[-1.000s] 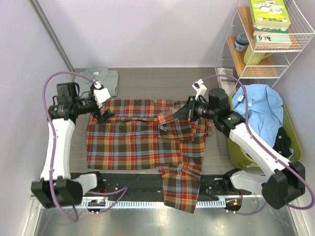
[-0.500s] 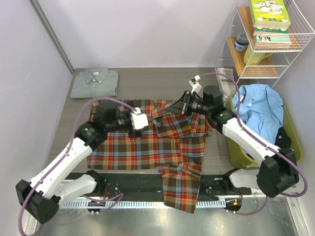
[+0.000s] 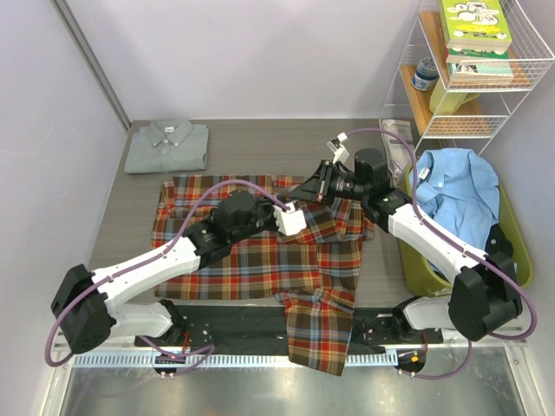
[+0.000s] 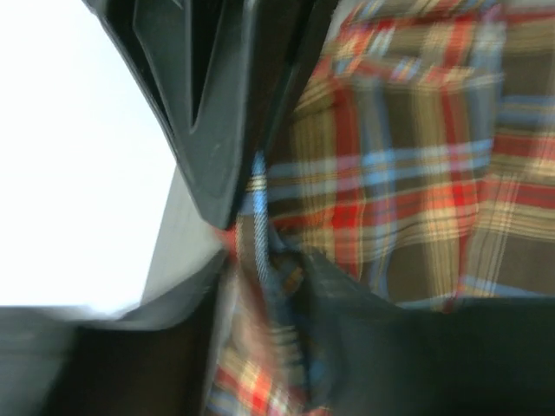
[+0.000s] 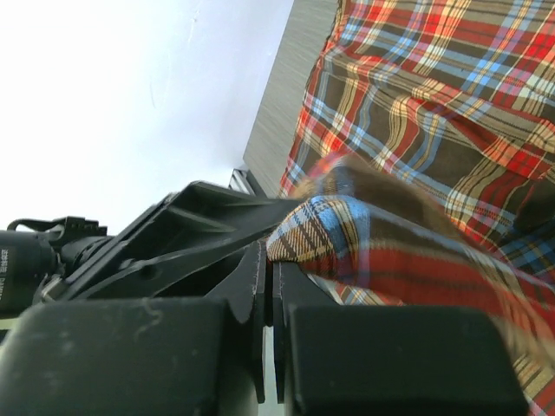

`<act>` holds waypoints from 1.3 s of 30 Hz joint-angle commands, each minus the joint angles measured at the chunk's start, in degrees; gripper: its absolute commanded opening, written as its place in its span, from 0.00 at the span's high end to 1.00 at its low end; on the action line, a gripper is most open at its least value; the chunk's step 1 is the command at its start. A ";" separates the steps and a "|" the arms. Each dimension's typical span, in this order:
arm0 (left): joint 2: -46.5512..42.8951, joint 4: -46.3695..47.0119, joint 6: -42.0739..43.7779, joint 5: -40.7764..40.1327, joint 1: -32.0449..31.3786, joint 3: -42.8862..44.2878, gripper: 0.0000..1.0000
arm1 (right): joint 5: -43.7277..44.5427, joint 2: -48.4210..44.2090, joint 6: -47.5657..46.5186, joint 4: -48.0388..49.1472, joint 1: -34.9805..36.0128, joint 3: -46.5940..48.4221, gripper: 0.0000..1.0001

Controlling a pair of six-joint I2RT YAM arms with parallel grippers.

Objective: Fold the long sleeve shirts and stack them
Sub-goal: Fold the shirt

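Plaid shirt (image 3: 251,251): left gripper (image 4: 260,243) had swung from its left corner to its middle, jaws narrowing around a fold, hold uncertain. Right gripper (image 5: 269,260) pinched its raised edge, likely for a two-handed fold.

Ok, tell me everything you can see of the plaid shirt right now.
The plaid shirt is red-orange, brown and blue, in soft flannel-looking cloth. It lies mostly flat on the table, rumpled on its right side, with one part hanging over the near edge. The right fingers pinch a raised fold over the middle of its far part. The left fingers straddle a ridge of cloth mid-shirt; whether they grip it is unclear.
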 commanded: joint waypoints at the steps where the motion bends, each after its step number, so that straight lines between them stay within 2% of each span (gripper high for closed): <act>1: 2.89 3.45 -0.67 -7.09 -0.15 4.35 0.76 | -2.88 -1.98 -2.38 0.94 0.35 2.43 0.99; 2: 2.99 2.83 -0.58 -7.61 -0.15 4.53 0.90 | -2.79 -2.16 -3.87 0.41 0.35 2.78 0.99; 3: 2.90 2.04 -0.57 -7.79 -0.06 4.44 0.99 | -2.62 -2.51 -5.71 -2.55 0.35 3.22 0.99; 4: 2.12 1.68 -0.57 -7.79 -0.06 4.01 1.00 | -2.35 -2.77 -12.08 -4.93 0.17 5.05 0.97; 5: 1.50 0.81 -0.75 -7.10 0.03 3.91 1.00 | -1.05 -2.95 -16.06 -13.48 -0.26 6.37 0.88; 8: -2.80 -7.34 -1.36 -1.76 1.25 4.61 1.00 | -1.20 -4.00 -31.06 -28.36 -4.56 10.95 0.77; 9: -4.29 -9.89 -1.28 3.93 2.39 4.88 1.00 | -4.69 -4.53 -34.17 -30.42 -6.40 11.74 0.75; 10: -6.92 -16.97 -0.93 7.12 2.75 5.92 1.00 | -6.03 -5.14 -36.29 -31.92 -8.25 12.01 0.72; 12: -8.87 -23.16 -2.50 14.83 3.89 7.60 1.00 | -7.70 -6.73 -41.92 -34.83 -14.05 12.79 0.63; 13: -10.01 -29.72 -3.55 18.19 4.33 10.74 1.00 | -7.62 -6.73 -43.42 -35.62 -15.63 13.41 0.60; 14: -10.11 -34.83 -3.56 21.96 4.60 12.42 1.00 | -6.67 -5.95 -45.26 -37.02 -16.96 13.94 0.49; 15: -10.28 -38.80 -2.69 30.35 4.77 14.09 1.00 | -5.44 -5.07 -45.63 -36.95 -17.23 14.81 0.44; 17: -11.07 -44.52 -2.33 35.95 4.78 16.03 1.00 | -3.06 -2.35 -46.07 -36.68 -17.23 16.66 0.44; 19: -11.51 -45.16 -2.51 39.65 4.86 16.04 1.00 | -1.66 2.75 -45.10 -34.32 -17.23 19.21 0.44; 21: -10.73 -46.56 -1.29 40.89 4.77 16.92 1.00 | -0.07 8.61 -44.76 -31.86 -17.23 21.40 0.47; 22: -10.11 -47.88 -0.41 42.38 4.78 17.79 1.00 | 1.94 11.09 -45.10 -31.59 -17.23 22.63 0.52; 24: -7.49 -54.11 2.83 44.14 4.69 21.20 1.00 | 3.18 17.83 -46.41 -31.23 -17.32 25.96 0.55; 27: -4.41 -61.84 6.54 47.31 4.69 25.43 1.00 | 4.94 23.22 -47.82 -31.32 -17.41 28.61 0.58; 31: -4.04 -56.17 -0.38 43.89 4.69 23.97 1.00 | 8.10 31.04 -48.35 -30.00 -17.32 29.32 0.61; 34: -5.00 -46.09 -7.23 38.98 4.69 20.37 1.00 | 10.04 34.92 -48.44 -29.21 -17.32 29.85 0.61; 35: -4.83 -44.04 -11.78 38.36 4.69 20.00 1.00 | 10.65 37.37 -48.53 -29.12 -17.23 30.11 0.61; 37: -3.79 -41.23 -15.67 36.68 4.69 19.91 1.00 | 13.72 40.28 -48.53 -30.43 -17.32 31.43 0.62; 38: -3.17 -40.25 -19.95 35.37 4.69 20.08 1.00 | 14.08 42.99 -51.40 -31.57 -17.32 32.04 0.62; 39: -2.64 -39.20 -23.13 30.84 4.77 20.26 1.00 | 14.87 44.15 -52.39 -32.80 -17.32 33.35 0.62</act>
